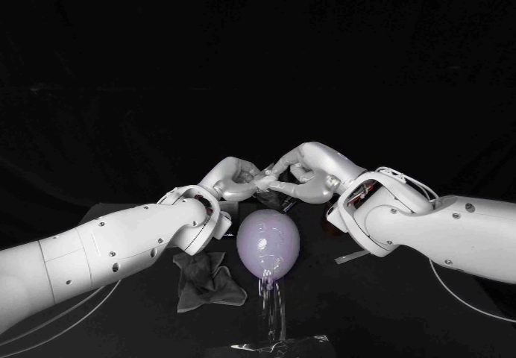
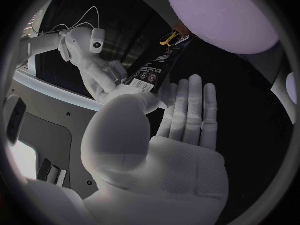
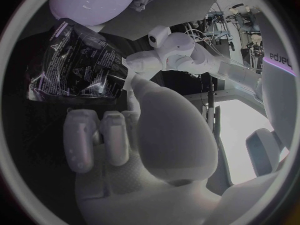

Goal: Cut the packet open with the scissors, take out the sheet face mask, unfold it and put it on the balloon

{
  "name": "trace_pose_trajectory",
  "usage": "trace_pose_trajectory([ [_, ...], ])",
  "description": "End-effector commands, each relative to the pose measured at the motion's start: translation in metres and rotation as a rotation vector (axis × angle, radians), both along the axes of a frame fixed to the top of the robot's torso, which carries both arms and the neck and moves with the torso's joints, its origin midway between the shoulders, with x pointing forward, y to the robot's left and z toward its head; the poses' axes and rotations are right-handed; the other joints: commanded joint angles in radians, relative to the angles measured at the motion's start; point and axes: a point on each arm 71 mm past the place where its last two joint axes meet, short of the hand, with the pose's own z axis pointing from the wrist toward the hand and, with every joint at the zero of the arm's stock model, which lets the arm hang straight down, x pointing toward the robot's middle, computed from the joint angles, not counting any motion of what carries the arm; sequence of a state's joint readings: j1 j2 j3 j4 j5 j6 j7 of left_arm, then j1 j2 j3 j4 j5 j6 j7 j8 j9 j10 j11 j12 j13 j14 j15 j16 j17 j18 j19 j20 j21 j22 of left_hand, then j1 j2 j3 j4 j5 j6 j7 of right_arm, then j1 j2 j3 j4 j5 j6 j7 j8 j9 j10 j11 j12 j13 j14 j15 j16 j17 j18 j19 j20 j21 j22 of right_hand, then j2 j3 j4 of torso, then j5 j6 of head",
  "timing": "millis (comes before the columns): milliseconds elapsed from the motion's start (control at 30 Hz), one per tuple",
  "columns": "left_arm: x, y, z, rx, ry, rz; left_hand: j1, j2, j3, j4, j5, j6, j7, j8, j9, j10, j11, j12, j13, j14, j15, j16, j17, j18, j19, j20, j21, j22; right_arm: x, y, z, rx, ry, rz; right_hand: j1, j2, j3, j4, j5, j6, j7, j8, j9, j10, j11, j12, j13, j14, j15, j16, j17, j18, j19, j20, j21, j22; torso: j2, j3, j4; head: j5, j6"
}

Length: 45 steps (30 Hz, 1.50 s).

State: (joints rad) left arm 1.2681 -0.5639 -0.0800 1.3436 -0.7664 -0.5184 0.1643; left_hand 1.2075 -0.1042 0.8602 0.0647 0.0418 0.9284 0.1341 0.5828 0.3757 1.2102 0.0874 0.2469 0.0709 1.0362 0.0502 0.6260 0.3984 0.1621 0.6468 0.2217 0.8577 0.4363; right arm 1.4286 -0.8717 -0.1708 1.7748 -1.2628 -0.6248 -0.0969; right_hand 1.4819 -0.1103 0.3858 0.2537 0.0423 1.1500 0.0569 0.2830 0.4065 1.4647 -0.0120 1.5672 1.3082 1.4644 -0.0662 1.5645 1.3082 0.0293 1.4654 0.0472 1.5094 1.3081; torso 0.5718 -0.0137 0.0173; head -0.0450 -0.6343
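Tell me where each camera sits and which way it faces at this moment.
Head view: on the robot's head, looking down at the table; both arms enter, left hand and right hand meeting beyond the balloon.
Left wrist view: behind the left hand, facing along its fingers to the packet.
Right wrist view: behind the right hand, facing past its palm to the packet.
Both wrist views share the packet and balloon, seen from opposite sides.

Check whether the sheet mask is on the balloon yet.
Not on: the balloon is bare and smooth, while the left hand holds the packet and the right hand the mask.
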Motion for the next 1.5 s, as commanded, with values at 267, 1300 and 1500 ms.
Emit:
trace_pose_trajectory([
  [267,0.001,0.0,0.001,0.0,-0.008,0.004,0.027,0.017,-0.001,-0.005,0.006,0.007,-0.001,0.003,0.027,0.002,-0.003,-0.005,0.0,-0.001,-0.005,-0.005,0.001,0.012,-0.001,0.005,-0.003,0.001,0.006,-0.01,0.012,0.272,-0.021,-0.066,0.01,0.02,0.027,-0.015,0.007,-0.007,-0.005,0.017,0.013,0.106,-0.007,0.004,0.263,0.106,-0.006,0.006,0.263,-0.014,0.069,-0.007,0.0,0.243,0.0,0.0,-0.0007,0.001,0.002],
  [1300,0.022,0.053,0.014,-0.003,0.06,0.047,0.028,0.016,-0.002,-0.001,0.006,0.003,-0.001,0.004,0.032,0.001,-0.001,-0.008,-0.001,-0.002,-0.003,-0.008,0.001,0.013,-0.003,0.008,-0.005,-0.001,0.073,-0.045,0.055,0.664,0.078,-0.23,-0.001,0.017,0.044,-0.037,0.007,-0.029,0.003,0.027,0.021,0.106,-0.001,0.004,0.263,0.106,-0.001,0.006,0.263,-0.008,0.052,-0.004,-0.026,0.234,-0.002,0.0007,0.0039,0.008,0.026],
  [1500,0.023,0.085,0.028,-0.005,0.09,0.064,0.028,0.017,-0.003,0.002,0.006,0.003,-0.001,0.005,0.034,0.002,-0.001,-0.009,-0.001,-0.002,-0.003,-0.009,0.001,0.013,-0.004,0.009,-0.006,-0.002,0.064,-0.056,0.057,0.673,0.118,-0.222,-0.002,0.016,0.046,-0.041,0.007,-0.031,0.003,0.029,0.022,0.106,0.0,0.004,0.263,0.106,0.0,0.006,0.263,-0.007,0.051,-0.003,-0.028,0.233,-0.006,-0.0006,0.0026,0.02,0.018],
])
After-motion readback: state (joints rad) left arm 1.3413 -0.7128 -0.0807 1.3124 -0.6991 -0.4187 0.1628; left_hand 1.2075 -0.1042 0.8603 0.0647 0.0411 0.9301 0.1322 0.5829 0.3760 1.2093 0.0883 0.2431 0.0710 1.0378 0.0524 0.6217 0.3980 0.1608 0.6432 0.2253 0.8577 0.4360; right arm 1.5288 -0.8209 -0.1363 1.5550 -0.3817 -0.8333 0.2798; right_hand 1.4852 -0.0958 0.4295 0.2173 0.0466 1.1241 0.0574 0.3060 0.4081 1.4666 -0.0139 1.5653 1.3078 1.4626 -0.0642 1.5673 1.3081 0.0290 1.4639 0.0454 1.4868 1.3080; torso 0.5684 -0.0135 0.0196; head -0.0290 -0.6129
